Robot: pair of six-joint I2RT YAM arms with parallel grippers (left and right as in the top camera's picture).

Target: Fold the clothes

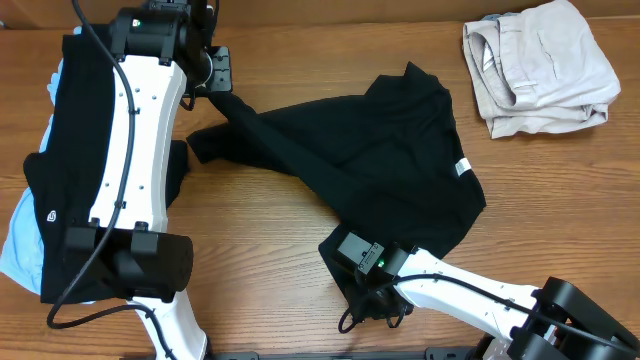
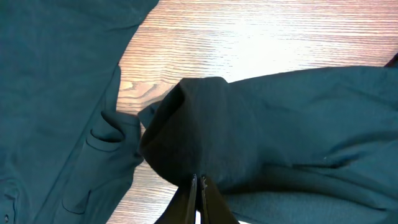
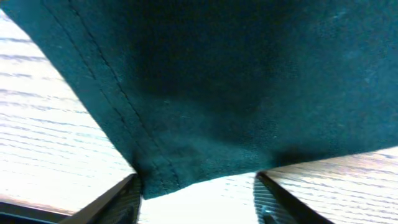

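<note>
T-shirt [image 3: 205, 81] hem, stitching clear only wrist-close, between right gripper's [image 3: 196, 200] parted fingers [image 3: 118, 200]; left gripper [image 2: 199, 186] tight on it.

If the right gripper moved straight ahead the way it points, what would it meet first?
Probably the hemmed corner of the black T-shirt, lying ahead between the right gripper's open fingers; its height off the table is unclear.
</note>
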